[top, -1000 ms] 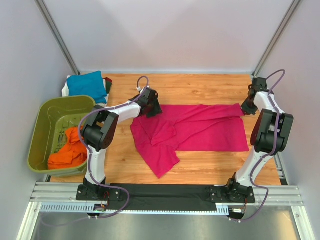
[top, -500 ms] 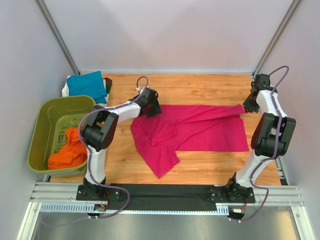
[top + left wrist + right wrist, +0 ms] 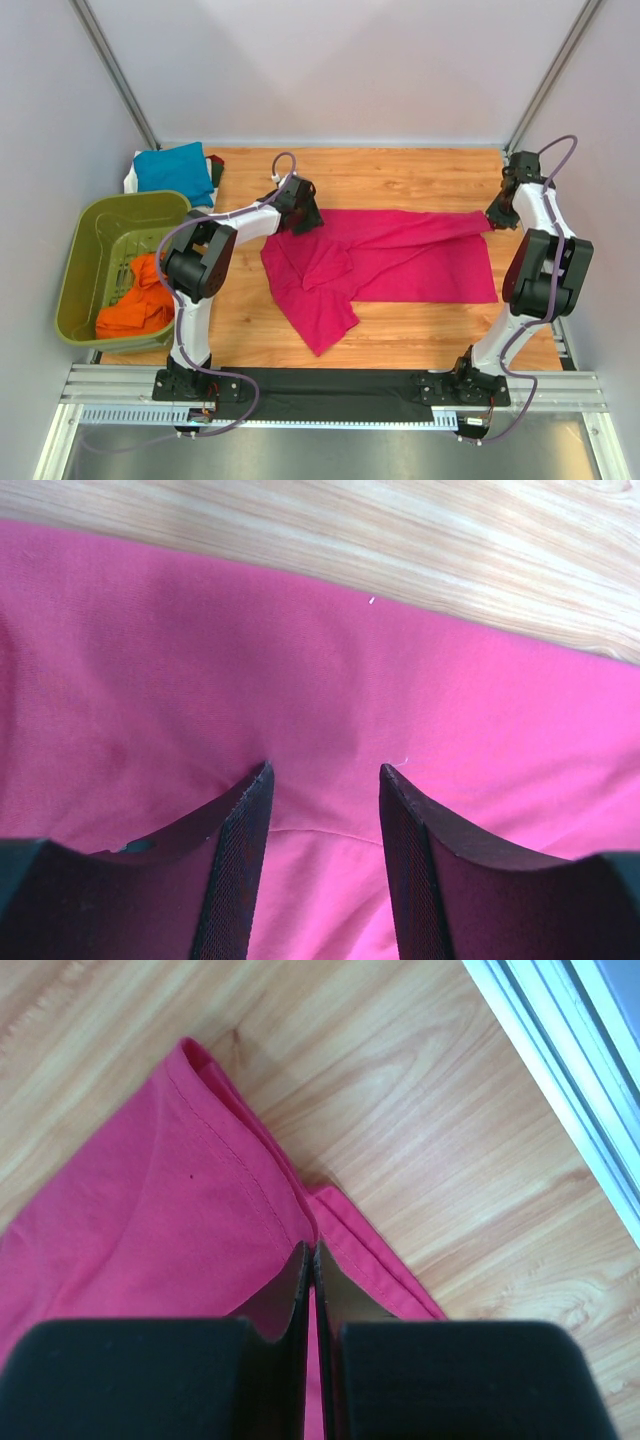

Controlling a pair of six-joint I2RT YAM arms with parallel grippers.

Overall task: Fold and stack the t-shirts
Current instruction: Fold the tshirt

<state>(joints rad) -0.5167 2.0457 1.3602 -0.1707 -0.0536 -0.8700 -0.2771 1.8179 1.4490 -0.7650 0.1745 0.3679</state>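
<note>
At table (image 3: 400, 170) centre, top view: magenta t-shirt (image 3: 400, 262), one item, soft plain knit, spread in a broad band from 9 to 3 o'clock, with a crumpled flap trailing toward 7 o'clock. Right gripper (image 3: 312, 1252): jaws closed tight, pinching the stitched, doubled hem at the shirt's 2 o'clock corner, which is drawn out to a point toward the table's 3 o'clock edge. Right arm: upright from its base at 5 o'clock, elbow folded, wrist bent down over that corner. Left gripper (image 3: 325, 772): jaws parted by a moderate gap, black, mesh-textured on their inner faces. Their tips are at the cloth near the shirt's 10 o'clock corner and seem to touch it, with smooth fabric showing between them and nothing clamped. Left arm: base at 7 o'clock, elbow bent, white forearm stretched toward 1 o'clock. Orange t-shirts (image 3: 135, 300): bunched inside the olive-green plastic basket (image 3: 75, 250) at 9 o'clock. Teal t-shirt (image 3: 175, 166): folded, at the 11 o'clock corner, beyond the basket. Table surface: pale wood grain.
</note>
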